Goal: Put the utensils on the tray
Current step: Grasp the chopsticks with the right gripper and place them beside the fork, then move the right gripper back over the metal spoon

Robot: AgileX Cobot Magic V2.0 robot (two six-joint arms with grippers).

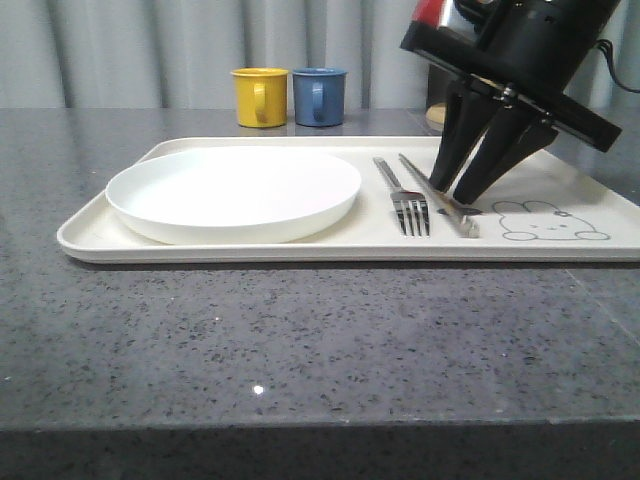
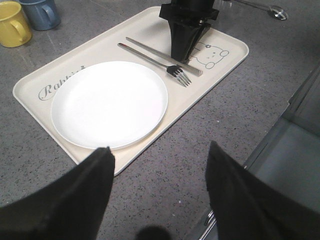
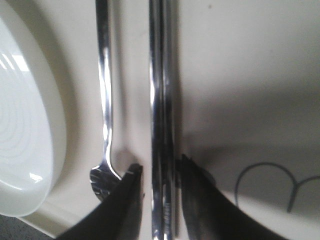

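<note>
The cream tray [image 1: 90, 235] holds a round white plate [image 1: 235, 190], a silver fork [image 1: 405, 205] and a pair of chopsticks [image 1: 462, 220] lying side by side to the plate's right. My right gripper [image 1: 450, 192] reaches down onto the tray with its fingers astride the chopsticks [image 3: 162, 100]. Its jaws stand slightly apart, with a gap beside the metal [image 3: 161, 164]. The fork [image 3: 103, 100] lies just outside one finger. A spoon [image 2: 270, 9] rests on the counter beyond the tray [image 2: 35, 82]. My left gripper [image 2: 157, 150] hangs open over bare counter near the tray's left end.
A yellow mug [image 1: 258, 96] and a blue mug [image 1: 318, 96] stand behind the tray. A rabbit drawing [image 1: 550, 222] marks the tray's right end. A metal frame [image 2: 295, 135] runs along the counter's side near my left gripper.
</note>
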